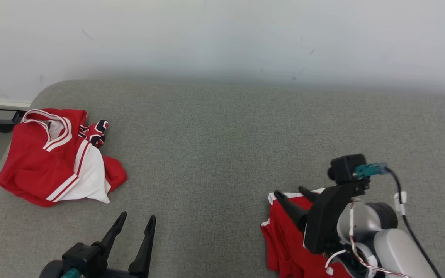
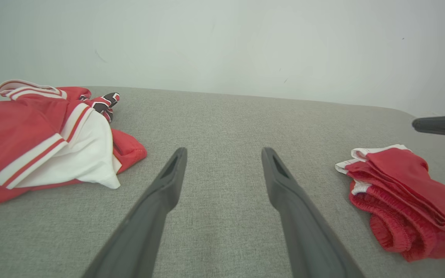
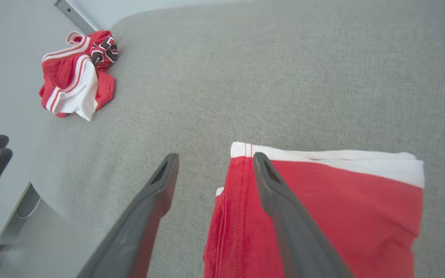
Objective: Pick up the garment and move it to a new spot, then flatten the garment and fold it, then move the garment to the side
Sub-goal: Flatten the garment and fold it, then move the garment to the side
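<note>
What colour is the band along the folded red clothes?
White band on the folded garment; clearest in the right wrist view.

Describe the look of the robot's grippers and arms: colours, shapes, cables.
The left gripper and right gripper each have two long, tapering matte-black fingers. Behind the right one sit a black camera block with a teal connector and dark cable, thin red-and-white wires, and a rounded pale grey forearm.

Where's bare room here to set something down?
Free: middle of the grey fabric surface, between crumpled red-and-white jersey and folded red shorts; also the far strip by the white wall. Crowded: near right, right gripper over the shorts.
</note>
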